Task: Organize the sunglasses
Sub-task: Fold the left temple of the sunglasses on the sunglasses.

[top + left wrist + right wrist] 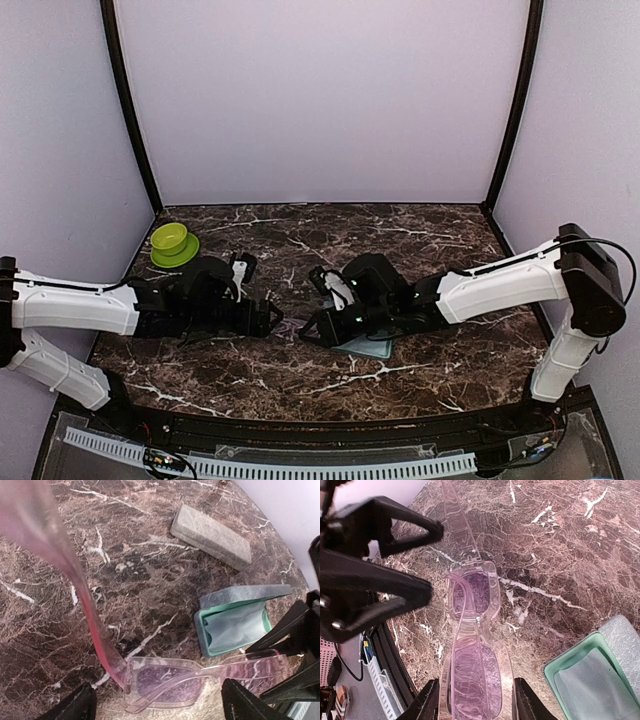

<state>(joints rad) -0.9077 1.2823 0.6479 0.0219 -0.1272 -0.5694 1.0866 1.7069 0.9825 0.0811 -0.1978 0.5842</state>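
The sunglasses point(470, 592) have a clear pink frame and purple lenses, not a dark frame. They are held just above the marble between both grippers. My right gripper point(476, 700) is shut on them, a finger on each side of one lens. My left gripper point(157, 700) is open, its fingers wide apart on either side of the other lens point(165, 682). One temple is unfolded and runs up past the left wrist camera. In the top view the two grippers point(268, 318) point(312, 328) meet at the table's middle and the sunglasses are barely visible.
An open grey case with teal lining point(200, 630) holds a pale cloth point(232, 627) beside the right gripper; it also shows in the right wrist view point(555, 672). A closed grey case point(210, 535) lies further off. A green bowl point(172, 243) sits at the back left.
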